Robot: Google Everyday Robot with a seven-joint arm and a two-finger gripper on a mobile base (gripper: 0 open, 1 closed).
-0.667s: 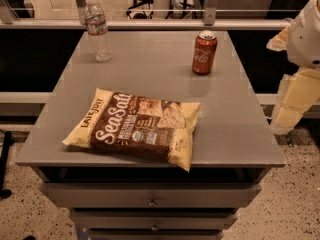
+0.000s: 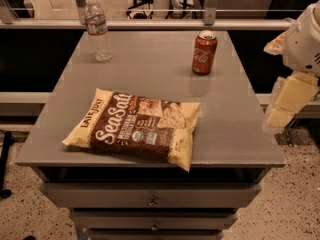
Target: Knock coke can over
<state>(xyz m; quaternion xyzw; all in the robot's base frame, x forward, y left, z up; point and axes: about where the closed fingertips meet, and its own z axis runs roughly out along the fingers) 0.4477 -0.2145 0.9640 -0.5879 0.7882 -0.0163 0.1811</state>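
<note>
The coke can (image 2: 204, 52), red with white script and a silver top, stands upright on the grey table (image 2: 150, 64), at the back right. My gripper (image 2: 286, 101), cream-coloured under a white arm, hangs off the table's right edge. It sits to the right of the can and nearer the front, apart from it and holding nothing.
A clear plastic water bottle (image 2: 97, 29) stands at the back left of the table. A yellow and brown sea salt chip bag (image 2: 135, 126) lies flat near the front. Drawers (image 2: 150, 201) sit under the tabletop. A rail (image 2: 150, 24) runs behind the table.
My gripper has edged slightly left toward the table's right edge. The can, bottle and bag have not moved.
</note>
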